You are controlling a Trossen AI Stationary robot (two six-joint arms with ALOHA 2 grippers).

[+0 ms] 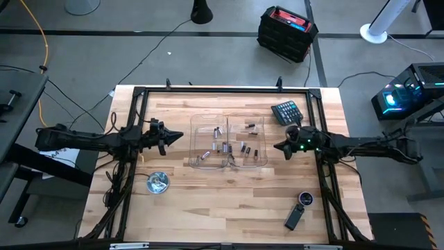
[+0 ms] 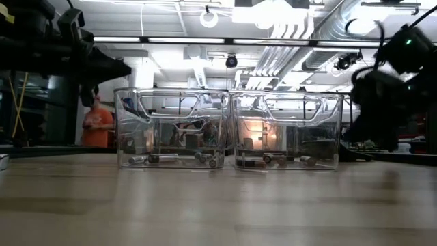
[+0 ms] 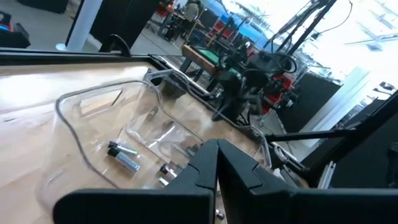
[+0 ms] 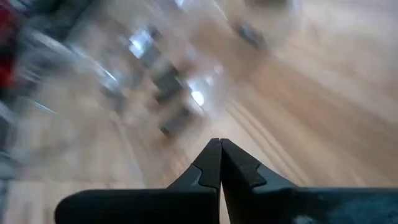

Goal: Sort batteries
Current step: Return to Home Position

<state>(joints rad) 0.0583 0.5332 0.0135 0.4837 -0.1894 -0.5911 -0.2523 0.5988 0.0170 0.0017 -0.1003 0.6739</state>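
Note:
Two clear trays stand side by side mid-table, the left tray (image 1: 208, 142) (image 2: 174, 130) and the right tray (image 1: 248, 142) (image 2: 287, 130). Silvery batteries (image 1: 216, 146) (image 3: 124, 157) lie on the left tray's floor. Darker batteries (image 1: 245, 148) (image 2: 270, 160) lie on the right tray's floor. My left gripper (image 1: 178, 136) (image 3: 217, 149) hovers shut just left of the left tray, above the table. My right gripper (image 1: 279, 146) (image 4: 219, 146) hovers shut just right of the right tray. Neither holds anything.
A round shiny metal dish (image 1: 158, 182) sits near the table's left near part. A black oblong gadget (image 1: 294, 217) and a small round item (image 1: 305, 199) lie at the right near part. A dark keypad device (image 1: 286, 111) lies at the far right. A person (image 2: 97, 123) stands beyond the table.

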